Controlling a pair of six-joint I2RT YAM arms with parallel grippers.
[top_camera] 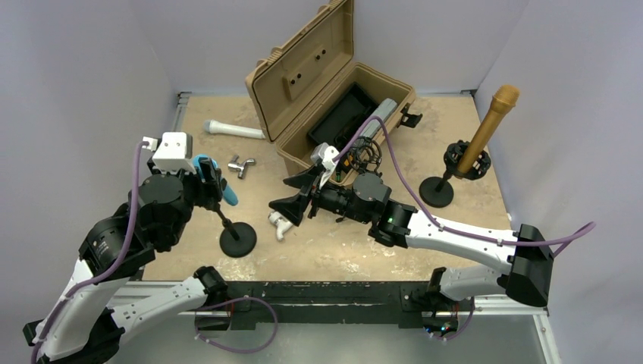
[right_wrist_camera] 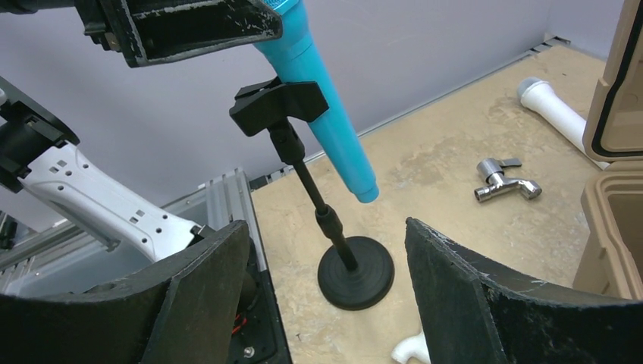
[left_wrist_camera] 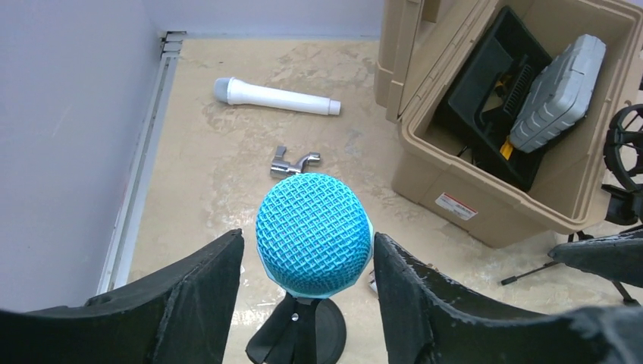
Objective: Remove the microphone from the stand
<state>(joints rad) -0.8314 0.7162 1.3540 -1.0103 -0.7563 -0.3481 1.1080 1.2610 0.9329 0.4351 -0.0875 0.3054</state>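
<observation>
Left wrist view: left fingers [left_wrist_camera: 201, 292], part-open, bracket without gripping the mesh head of the blue microphone [left_wrist_camera: 312, 233], clipped in its stand [top_camera: 237, 241] at 8 o'clock on the worktop [top_camera: 356, 246], which looks light and rigid and is likely best held on its smooth barrel, while right fingers [right_wrist_camera: 205, 296] gape empty at its 3 o'clock.

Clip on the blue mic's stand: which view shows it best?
Right wrist: the clip is side-on, holding the mic, rod below. Left wrist looks down, so the mic head hides most of it. Top view: the left gripper covers it.
</observation>
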